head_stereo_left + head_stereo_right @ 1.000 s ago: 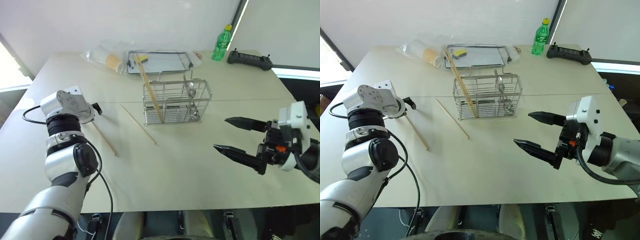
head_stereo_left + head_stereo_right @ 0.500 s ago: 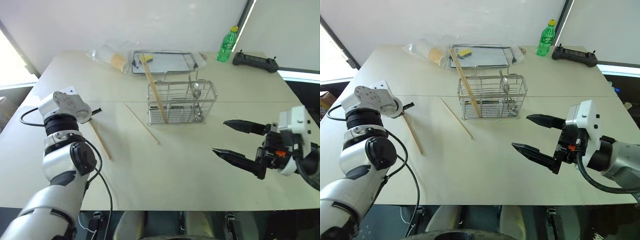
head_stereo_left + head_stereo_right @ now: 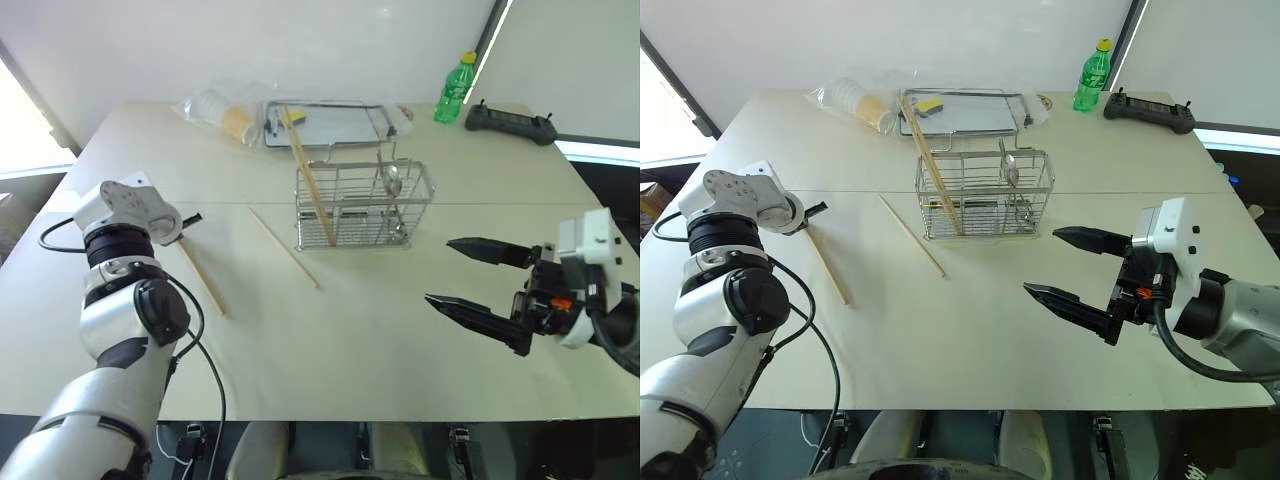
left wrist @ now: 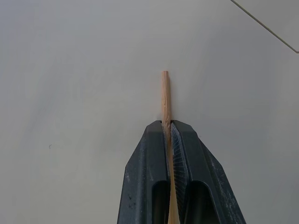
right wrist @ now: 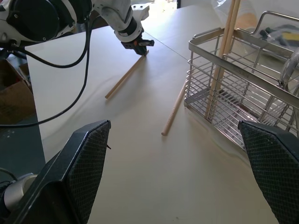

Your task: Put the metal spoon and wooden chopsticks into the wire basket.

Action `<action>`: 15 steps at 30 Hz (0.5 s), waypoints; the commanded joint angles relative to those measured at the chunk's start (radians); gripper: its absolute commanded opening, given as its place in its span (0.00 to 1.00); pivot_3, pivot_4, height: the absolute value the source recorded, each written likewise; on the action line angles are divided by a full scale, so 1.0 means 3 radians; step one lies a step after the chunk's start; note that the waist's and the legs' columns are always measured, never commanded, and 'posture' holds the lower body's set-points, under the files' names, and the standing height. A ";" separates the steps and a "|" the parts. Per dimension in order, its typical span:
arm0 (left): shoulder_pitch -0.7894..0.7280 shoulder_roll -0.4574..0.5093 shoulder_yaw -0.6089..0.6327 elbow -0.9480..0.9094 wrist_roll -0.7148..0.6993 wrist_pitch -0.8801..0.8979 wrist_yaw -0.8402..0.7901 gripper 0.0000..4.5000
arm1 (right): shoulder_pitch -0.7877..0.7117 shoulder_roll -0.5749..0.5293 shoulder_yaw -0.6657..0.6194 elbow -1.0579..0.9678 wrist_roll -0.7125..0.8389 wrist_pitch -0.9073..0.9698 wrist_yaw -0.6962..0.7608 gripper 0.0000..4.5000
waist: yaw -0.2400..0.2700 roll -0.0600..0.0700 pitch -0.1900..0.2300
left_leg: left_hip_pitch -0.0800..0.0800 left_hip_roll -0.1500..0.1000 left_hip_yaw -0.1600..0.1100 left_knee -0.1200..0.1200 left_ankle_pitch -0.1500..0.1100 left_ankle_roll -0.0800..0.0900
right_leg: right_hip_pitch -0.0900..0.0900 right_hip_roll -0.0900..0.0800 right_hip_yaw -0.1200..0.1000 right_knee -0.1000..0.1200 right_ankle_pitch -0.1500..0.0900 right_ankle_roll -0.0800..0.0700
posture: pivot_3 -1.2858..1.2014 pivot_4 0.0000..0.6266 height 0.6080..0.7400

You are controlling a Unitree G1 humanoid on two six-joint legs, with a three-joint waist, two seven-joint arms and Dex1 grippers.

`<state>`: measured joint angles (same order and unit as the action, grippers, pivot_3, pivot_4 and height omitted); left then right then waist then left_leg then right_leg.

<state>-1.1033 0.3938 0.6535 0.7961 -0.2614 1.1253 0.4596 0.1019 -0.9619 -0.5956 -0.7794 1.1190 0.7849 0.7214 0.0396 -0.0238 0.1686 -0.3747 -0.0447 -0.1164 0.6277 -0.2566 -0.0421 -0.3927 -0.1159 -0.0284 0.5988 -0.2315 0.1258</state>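
Observation:
The wire basket (image 3: pixel 362 205) stands mid-table. The metal spoon (image 3: pixel 392 180) stands upright in its right part, and wooden chopsticks (image 3: pixel 305 175) lean out of its left part. One loose chopstick (image 3: pixel 283 248) lies on the table just left of the basket. Farther left lies another chopstick (image 3: pixel 205 282), and my left gripper (image 3: pixel 193 218) is shut on its far end. The left wrist view shows that stick (image 4: pixel 165 93) pinched between the fingers (image 4: pixel 184 144), its tip poking out. My right gripper (image 3: pixel 440 270) hovers open and empty to the right of the basket.
A flat metal tray (image 3: pixel 340 128) with a yellow sponge sits behind the basket. A plastic bag of cups (image 3: pixel 220 112) lies to its left. A green bottle (image 3: pixel 452 88) and a black controller (image 3: pixel 510 120) stand at the far right.
My left gripper has closed on the end of the left chopstick. The camera has shifted slightly. The right arm has stayed where it was.

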 commanded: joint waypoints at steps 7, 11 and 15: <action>-0.0355 0.0299 -0.0338 -0.0364 0.0005 -0.0686 -0.0512 0.00 | -0.0077 -0.0044 -0.0030 -0.0011 0.0051 -0.0046 -0.0035 1.00 | 0.0000 -0.0016 0.0009 | -0.0007 0.0000 0.0000 -0.0003 0.0000 0.0000 | -0.0005 0.0000 0.0000 -0.0006 0.0006 -0.0009 | 0.52 0.24 0.76; -0.0477 0.0375 -0.0496 -0.0599 -0.0066 -0.1228 -0.0964 0.00 | -0.0059 -0.0027 -0.0013 -0.0020 0.0043 -0.0053 -0.0048 1.00 | 0.0001 -0.0016 0.0009 | -0.0007 0.0000 0.0002 -0.0005 0.0000 -0.0001 | -0.0005 -0.0002 0.0000 -0.0007 0.0008 -0.0013 | 0.52 0.24 0.76; -0.0498 0.0329 -0.0749 -0.0989 -0.0142 -0.1913 -0.1663 0.00 | -0.0091 -0.0036 0.0008 0.0028 0.0037 -0.0058 -0.0030 1.00 | 0.0004 -0.0016 0.0009 | -0.0007 0.0000 0.0003 -0.0005 -0.0001 -0.0002 | -0.0003 -0.0003 0.0000 -0.0009 0.0008 -0.0013 | 0.52 0.24 0.76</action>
<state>-1.2193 0.4911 0.4661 0.5824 -0.2762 0.6393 0.0519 0.0897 -0.9634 -0.5864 -0.7760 1.1221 0.7853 0.7110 0.0408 -0.0286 0.1714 -0.3770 -0.0447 -0.1157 0.6264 -0.2568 -0.0426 -0.3937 -0.1167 -0.0284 0.5956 -0.2291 0.1220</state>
